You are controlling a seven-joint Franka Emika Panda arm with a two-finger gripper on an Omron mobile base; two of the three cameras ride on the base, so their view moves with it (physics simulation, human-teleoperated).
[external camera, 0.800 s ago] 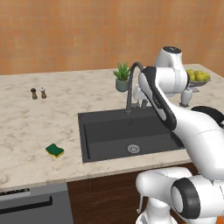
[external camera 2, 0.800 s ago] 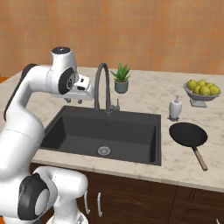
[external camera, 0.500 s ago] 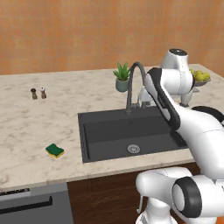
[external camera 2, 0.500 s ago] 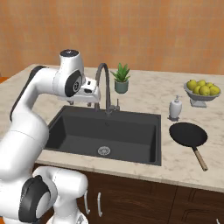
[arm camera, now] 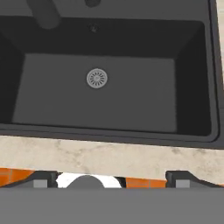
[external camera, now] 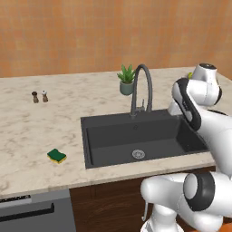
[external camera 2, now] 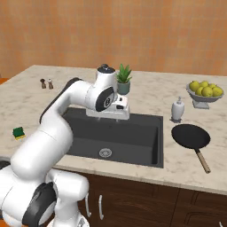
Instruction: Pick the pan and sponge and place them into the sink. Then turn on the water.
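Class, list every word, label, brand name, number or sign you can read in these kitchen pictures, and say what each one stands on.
None: no readable text in any view.
The white soap bottle carries no label.
The grey appliance front below the counter has no markings that can be made out.
The round black frying pan and the yellow sponge with a green top are blank.

An orange, wood-toned wall (external camera: 90, 31) runs behind a beige marbled counter (external camera: 36, 122). Below the counter are dark brown cabinets (external camera 2: 146, 199) with pale handles, and at the left a grey appliance front (external camera: 31, 213) with a dark bar handle. On the counter stand 2 small shakers (external camera: 40, 96), a potted plant (external camera 2: 123, 79), a white soap bottle (external camera 2: 178, 109) and a bowl of yellow fruit (external camera 2: 205, 92). The light is even and soft.
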